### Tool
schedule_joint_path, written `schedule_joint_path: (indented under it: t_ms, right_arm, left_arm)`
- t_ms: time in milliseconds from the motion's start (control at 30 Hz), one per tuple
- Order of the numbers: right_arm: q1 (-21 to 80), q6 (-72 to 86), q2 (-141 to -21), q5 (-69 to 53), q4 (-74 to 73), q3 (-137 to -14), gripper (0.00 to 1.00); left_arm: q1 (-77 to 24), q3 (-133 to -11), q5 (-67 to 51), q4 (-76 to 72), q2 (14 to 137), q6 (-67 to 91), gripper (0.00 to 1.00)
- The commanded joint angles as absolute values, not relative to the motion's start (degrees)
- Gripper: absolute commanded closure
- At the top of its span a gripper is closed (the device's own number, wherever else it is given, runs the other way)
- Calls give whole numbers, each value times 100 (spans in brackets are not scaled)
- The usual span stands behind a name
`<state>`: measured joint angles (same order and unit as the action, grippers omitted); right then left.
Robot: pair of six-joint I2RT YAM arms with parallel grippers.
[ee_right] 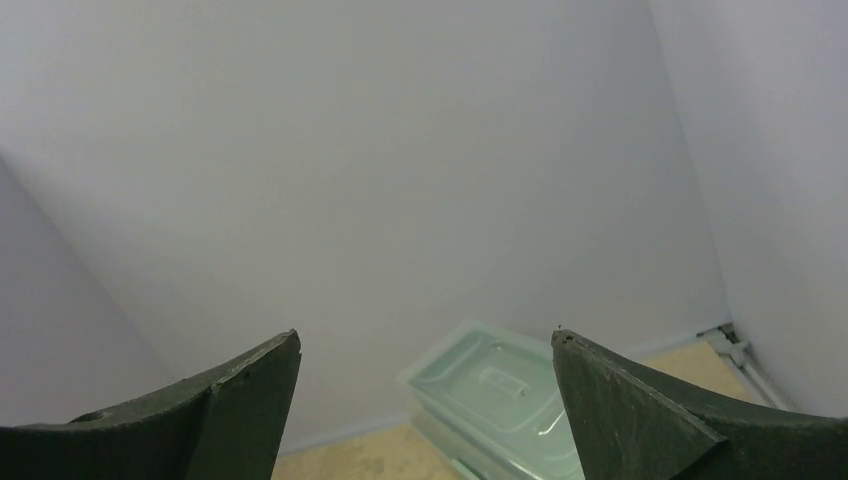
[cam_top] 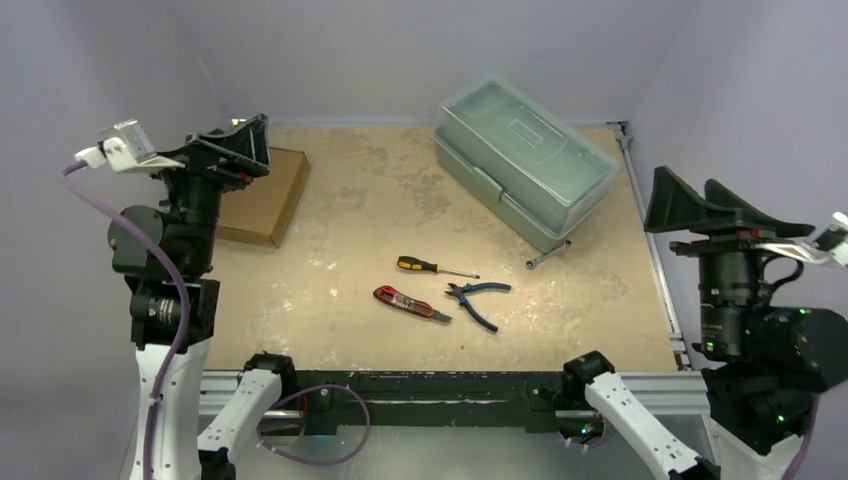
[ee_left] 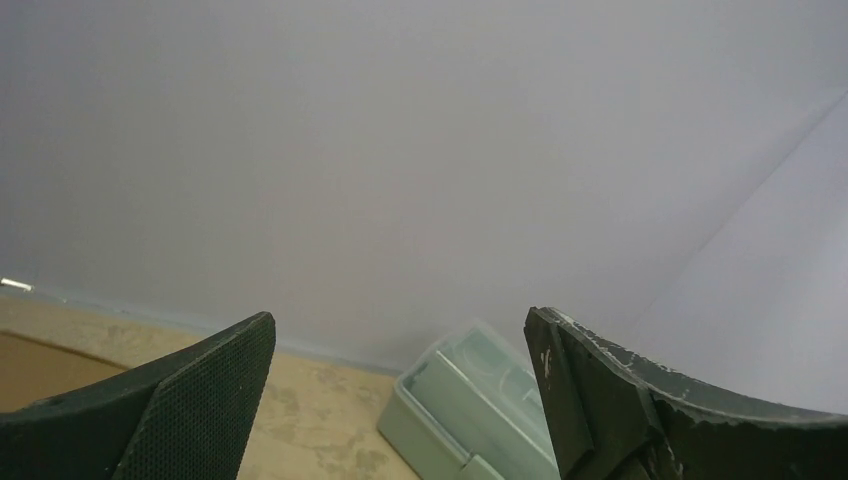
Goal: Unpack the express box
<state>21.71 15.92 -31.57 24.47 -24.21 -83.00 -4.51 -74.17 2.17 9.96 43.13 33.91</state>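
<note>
Brown express box looks shut, untouched; left gripper and right gripper both gape empty, so all unpacking remains.

we count one express box, upper left of the overhead frame, and one plastic toolbox, upper right. in the middle lie three hand tools: one screwdriver, one utility knife, one pair of pliers. one small metal tool sits just by the toolbox's lower corner; it may be a wrench, too small for us to tell. we also count two grippers: the left gripper and the right gripper.
</note>
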Motion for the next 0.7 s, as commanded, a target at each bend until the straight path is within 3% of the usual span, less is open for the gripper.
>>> schedule_joint_path:
  t_ms: [0,167,500,667]
  right_arm:
    - [2160,2049,-3443,2549,-2747,-8150,1]
    - [2162,1924,-3331,1470,-2415,-7616,1]
    - [2090,2559,-3166,514,-1990,-6478,1]
    - [2160,3042,-3407,271,-1936,-6167,1]
  left_arm:
    - [-417,-7271,151,1363,4608,3394,3]
    - [-413,-7042,258,1770,5040,3196,3]
    - [-414,-6735,26,1928,6218,2400,3]
    - [-413,-6911,1113,2354,7207,1722,1]
